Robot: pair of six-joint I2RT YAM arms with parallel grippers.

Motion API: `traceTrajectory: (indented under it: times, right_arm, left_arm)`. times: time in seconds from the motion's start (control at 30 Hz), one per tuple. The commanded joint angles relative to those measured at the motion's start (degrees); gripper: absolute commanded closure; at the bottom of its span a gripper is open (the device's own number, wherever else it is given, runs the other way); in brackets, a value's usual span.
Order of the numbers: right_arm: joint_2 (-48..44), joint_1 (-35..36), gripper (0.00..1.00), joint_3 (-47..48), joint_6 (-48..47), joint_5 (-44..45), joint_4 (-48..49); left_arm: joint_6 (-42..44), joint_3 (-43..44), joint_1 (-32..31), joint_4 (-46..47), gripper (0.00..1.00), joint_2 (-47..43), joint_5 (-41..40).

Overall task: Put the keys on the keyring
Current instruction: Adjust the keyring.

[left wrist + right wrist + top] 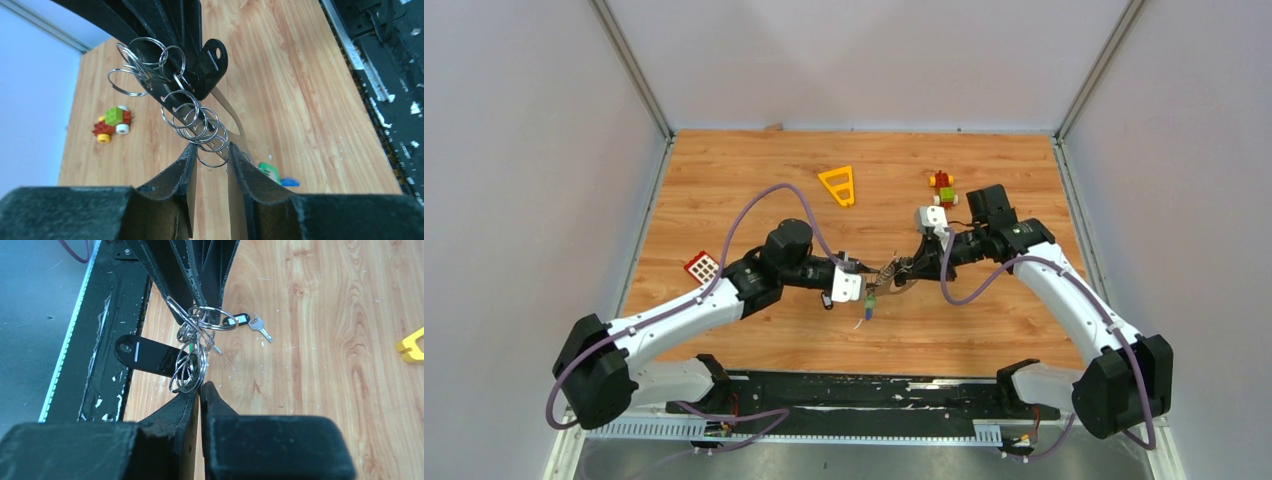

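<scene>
1. The two arms meet nose to nose over the middle of the wood-grain table [754, 170], and the keyring [200, 131], seen as a tangle of linked silver wire rings, is strung in the air between their tips.
2. The right gripper [200, 386] has its fingers pressed together, pinching the bunch of rings at their very tips.
3. The left gripper [212, 152] is drawn partway in. A single ring spans the gap and touches both fingers, so it looks clamped across its width.
4. The wrist views do not show which ring belongs to the large loop and which to a key.
5. A black plastic tag [147, 354] hangs from the bunch. It has a round hole at one end and a short white bar beside it, the only mark that shows.
6. Of the keys, a green tag [270, 171] and a blue tag [290, 181] lie just below the grippers. Whether they dangle from the rings or rest on the wood cannot be told.
7. Another key [261, 329], silver with a small black tag, lies flat on the table near the left gripper, apart from the bunch.
8. Farther back stand a yellow triangle frame [837, 186] and a red-green-yellow toy block figure [942, 187].
9. A small red tile with a white grid [701, 267] sits beside the left arm.
</scene>
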Motion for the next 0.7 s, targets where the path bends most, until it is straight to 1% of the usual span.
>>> traceTrajectory:
  times: [0.0,0.13,0.2,0.27,0.33,0.43,0.57,0.67]
  right_arm:
    - [-1.7,-0.7,0.91,2.2,3.7,5.9,7.5]
    - [-0.9,-0.7,0.74,3.5,3.6,8.3,7.6]
    - [-1.0,-0.8,0.59,3.5,3.5,9.6,7.6]
    - [-1.6,-0.8,0.52,3.0,3.0,10.6,7.8]
    - [-2.6,-0.8,0.49,2.2,2.8,11.6,8.1]
    - [-4.5,-0.8,0.48,1.5,1.6,12.6,7.1]
    - [-6.5,-0.8,0.47,1.7,-0.9,12.8,3.8]
    - [-7.7,-0.8,0.44,2.0,-0.8,15.9,3.1]
  left_arm:
    - [-10.0,4.9,-0.1,-8.3,0.78,1.7,5.2]
    - [-21.4,7.3,-0.1,-8.5,0.85,4.2,3.5]
    - [-27.6,9.3,-0.1,-10.0,0.88,6.3,1.1]
    - [-30.8,11.4,-0.1,-12.7,0.93,8.5,0.3]
    - [-33.6,11.9,-0.1,-12.7,0.96,9.9,0.2]
    - [-36.8,11.2,-0.1,-10.8,0.98,11.2,-0.1]
    - [-38.4,12.4,-0.1,-11.7,0.99,13.1,-1.0]
    - [-39.9,12.9,0.1,-11.7,1.0,14.1,-1.3]
